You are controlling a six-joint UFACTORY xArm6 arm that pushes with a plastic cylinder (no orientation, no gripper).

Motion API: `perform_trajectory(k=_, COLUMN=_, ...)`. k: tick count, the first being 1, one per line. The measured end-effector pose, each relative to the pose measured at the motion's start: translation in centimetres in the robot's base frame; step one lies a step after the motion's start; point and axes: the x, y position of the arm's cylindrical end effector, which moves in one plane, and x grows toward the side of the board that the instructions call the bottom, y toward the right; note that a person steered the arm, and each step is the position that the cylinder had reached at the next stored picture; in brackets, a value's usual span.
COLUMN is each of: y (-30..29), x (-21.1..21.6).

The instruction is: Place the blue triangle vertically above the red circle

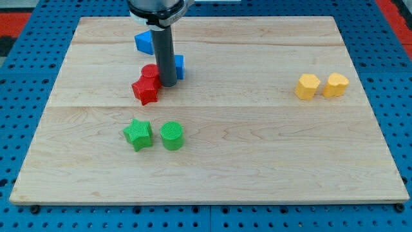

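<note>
The blue triangle (144, 42) lies near the view's top of the wooden desk (257, 161), partly hidden behind the rod. Below it sits the red circle (150, 72), touching a red star (146, 91). My tip (168, 84) rests just right of the red circle, with another blue block (179, 66) directly behind the rod. The arm has no fingers and holds nothing. A green star (138, 134) and green cylinder (172, 136) sit lower down; two yellow blocks (322, 85) lie far right.
</note>
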Motion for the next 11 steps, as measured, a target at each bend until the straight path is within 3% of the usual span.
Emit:
perform_trajectory(k=2, y=9.7, x=-1.4)
perform_trajectory(k=3, y=13.0, x=-5.3)
perform_trajectory(k=5, y=4.1, x=-12.5)
perform_trajectory(k=6, y=-5.3, x=-15.9)
perform_trajectory(k=7, y=-15.1, x=-16.0)
perform_trajectory(k=8, y=-15.8, x=-13.6)
perform_trajectory(k=11, y=1.4, x=-12.1)
